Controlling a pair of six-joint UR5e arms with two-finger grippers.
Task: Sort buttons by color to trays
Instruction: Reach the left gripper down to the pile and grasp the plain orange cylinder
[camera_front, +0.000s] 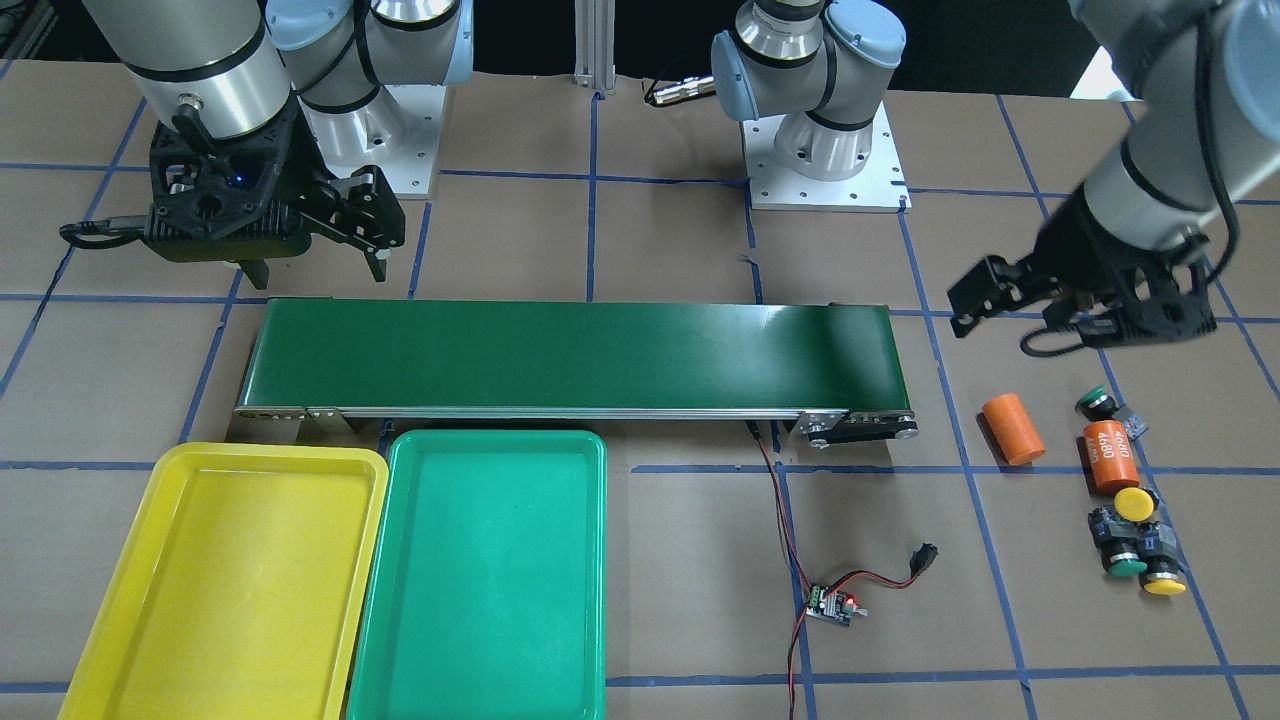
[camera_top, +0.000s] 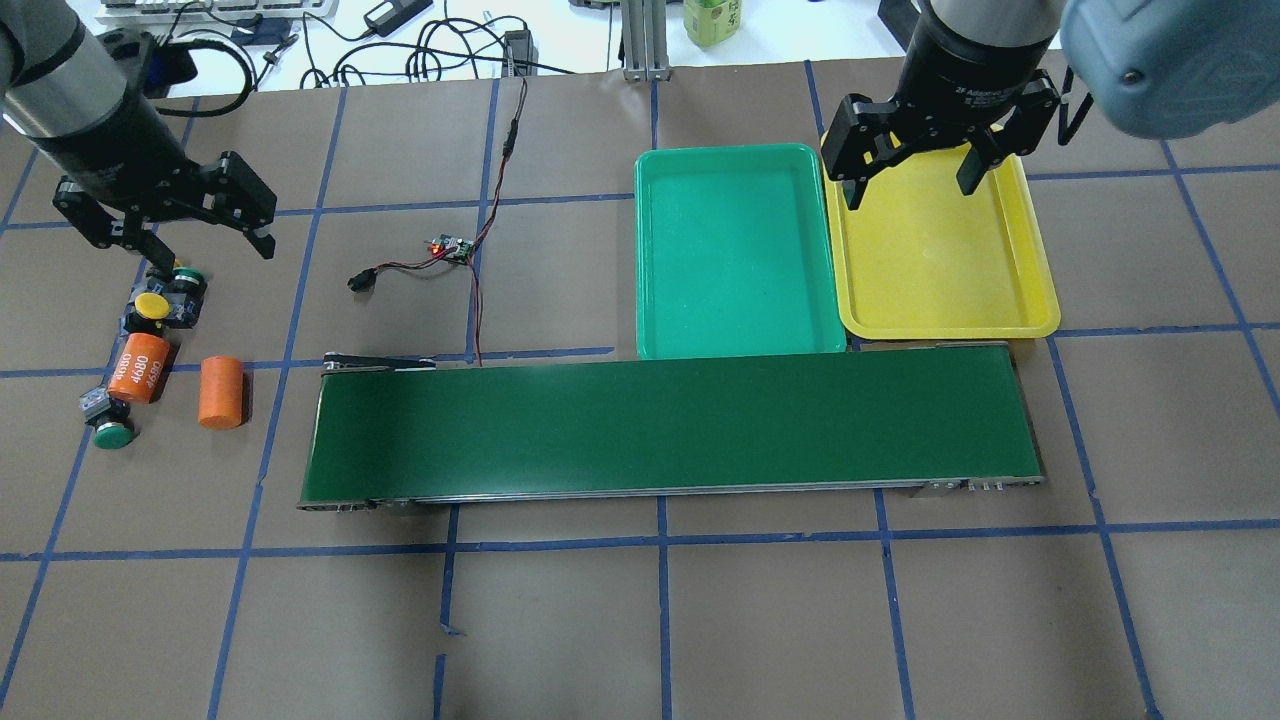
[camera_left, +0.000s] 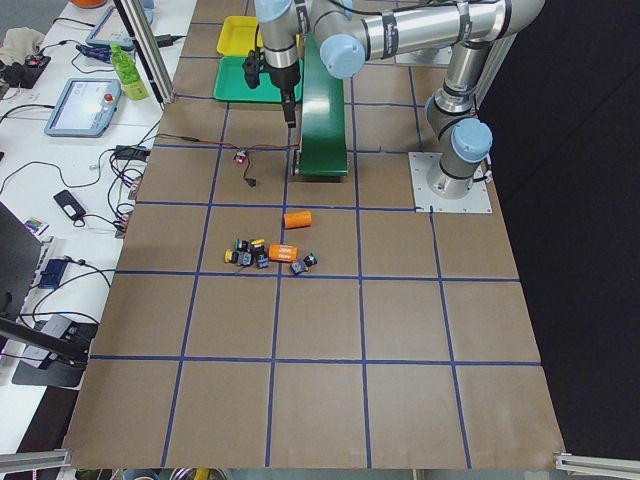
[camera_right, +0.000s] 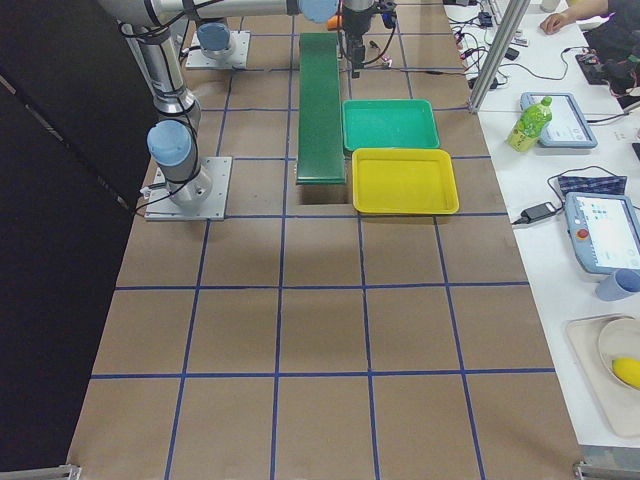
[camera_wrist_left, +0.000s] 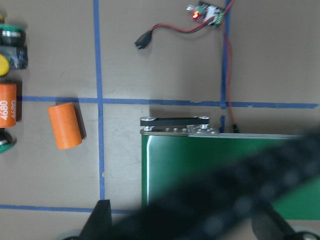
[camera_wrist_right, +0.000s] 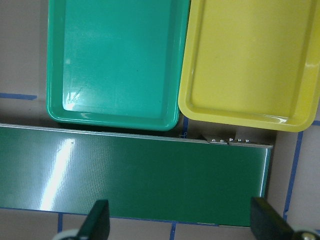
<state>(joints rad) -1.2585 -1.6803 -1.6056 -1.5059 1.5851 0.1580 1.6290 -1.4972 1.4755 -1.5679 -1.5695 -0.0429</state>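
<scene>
The buttons lie in a cluster at the table's left end: a green one (camera_top: 185, 275), a yellow one (camera_top: 151, 304) and another green one (camera_top: 114, 434). The front view shows a second yellow one (camera_front: 1164, 583) beside a green one (camera_front: 1127, 565). My left gripper (camera_top: 165, 225) hangs open above the conveyor's end near this cluster, holding nothing. The green tray (camera_top: 735, 250) and the yellow tray (camera_top: 940, 260) lie side by side beyond the conveyor, both bare. My right gripper (camera_top: 912, 185) hovers open over the conveyor, nothing between its fingers (camera_wrist_right: 97, 220).
A long dark-green conveyor belt (camera_top: 670, 420) runs across the table's middle. Two orange cylinders (camera_top: 221, 392) (camera_top: 140, 367) lie among the buttons. A small circuit board (camera_top: 450, 248) with red and black wires sits between the cluster and the trays.
</scene>
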